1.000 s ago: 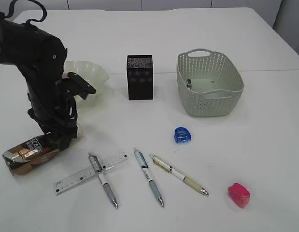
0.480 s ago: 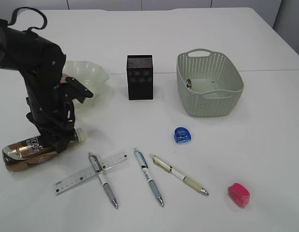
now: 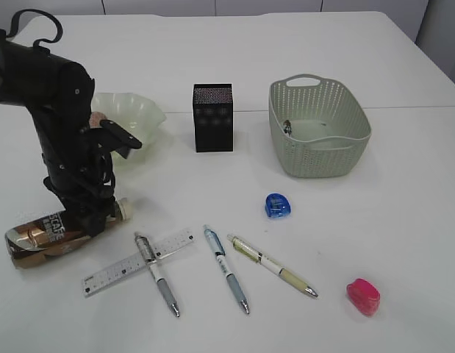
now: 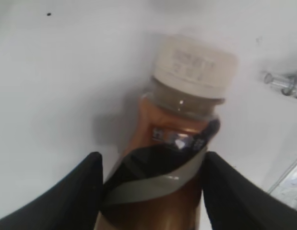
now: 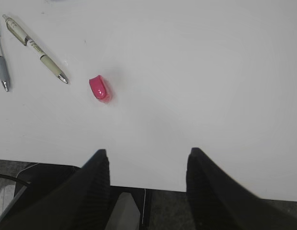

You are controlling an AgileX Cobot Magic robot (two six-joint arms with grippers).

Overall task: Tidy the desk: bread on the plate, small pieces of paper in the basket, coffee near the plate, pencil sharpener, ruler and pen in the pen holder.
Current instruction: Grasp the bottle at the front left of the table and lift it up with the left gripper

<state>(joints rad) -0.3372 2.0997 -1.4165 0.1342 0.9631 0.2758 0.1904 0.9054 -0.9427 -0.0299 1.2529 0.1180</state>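
the coffee (image 3: 47, 232) lies on its side on the desk (image 3: 403, 220), cap toward the ruler (image 3: 137, 262), a little in front of the plate (image 3: 131, 114). the left gripper (image 4: 150, 191) comes straight down over it, its jaws spread and flanking the bottle's body just below the neck, so that a squeeze would catch the round side and not the slippery cap. whether the fingers (image 4: 66, 196) are pressing the label yet i cannot tell; they look close beside it, not clamped. the bottle probably needs lifting and standing up nearer the plate. the right gripper (image 5: 147, 184) hangs back over the near desk edge, jaws spread and empty, with the pink sharpener (image 5: 100, 88) ahead of it, likely parked out of the left arm's way. the holder (image 3: 212, 118) and basket (image 3: 319, 129) stand behind the pens (image 3: 227, 268), well apart from the bottle
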